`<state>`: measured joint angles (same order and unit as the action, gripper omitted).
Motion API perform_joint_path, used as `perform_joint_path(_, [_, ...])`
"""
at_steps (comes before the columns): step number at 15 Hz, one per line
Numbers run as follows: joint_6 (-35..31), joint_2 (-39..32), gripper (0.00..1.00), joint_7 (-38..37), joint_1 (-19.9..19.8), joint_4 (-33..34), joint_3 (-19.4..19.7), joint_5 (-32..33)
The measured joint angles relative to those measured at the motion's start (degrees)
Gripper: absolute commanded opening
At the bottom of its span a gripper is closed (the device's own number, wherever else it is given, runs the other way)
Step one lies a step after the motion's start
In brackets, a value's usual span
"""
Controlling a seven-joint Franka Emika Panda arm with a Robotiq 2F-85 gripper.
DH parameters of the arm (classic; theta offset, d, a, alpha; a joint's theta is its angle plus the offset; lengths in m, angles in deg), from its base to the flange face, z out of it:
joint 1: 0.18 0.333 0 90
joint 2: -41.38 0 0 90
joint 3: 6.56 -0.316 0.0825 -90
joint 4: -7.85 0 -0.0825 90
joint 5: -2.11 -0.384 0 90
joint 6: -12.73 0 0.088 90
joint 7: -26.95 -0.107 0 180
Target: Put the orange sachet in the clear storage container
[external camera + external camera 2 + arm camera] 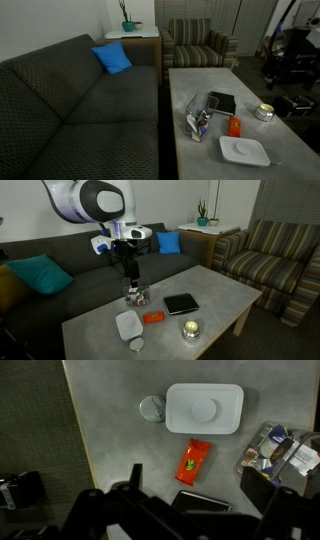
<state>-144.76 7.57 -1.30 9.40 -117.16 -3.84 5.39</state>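
Observation:
The orange sachet lies flat on the grey table between the white tray and a black tray; it shows in both exterior views. The clear storage container stands beside it with blue and white items inside. My gripper hangs above the table, open and empty, with the sachet between its fingers in the wrist view. In an exterior view the gripper is high, just above the container.
A flat white tray with a small round grey object beside it. A black square tray. A small round tin. A dark sofa runs along the table.

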Motion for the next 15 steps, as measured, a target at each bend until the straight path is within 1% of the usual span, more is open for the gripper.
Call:
perform_joint_path(4, [-3.9,-7.73,1.0,-0.26,1.54,4.71,0.6,-2.88])
perform_joint_path(8, [-6.09,-14.62,1.0,-1.09,3.67,10.52,2.79,-4.95])
perform_joint_path(9, [-7.44,-16.33,1.0,-0.39,3.44,11.88,2.46,-5.5])
perform_joint_path(11, [-10.09,-19.31,1.0,2.88,1.47,14.34,0.22,-6.71])
perform_joint_path(13, [-10.69,-20.76,1.0,3.95,0.11,15.77,-0.79,-6.82])
perform_joint_path(15, [-10.72,-20.85,1.0,4.22,-0.23,16.12,-0.9,-6.82])
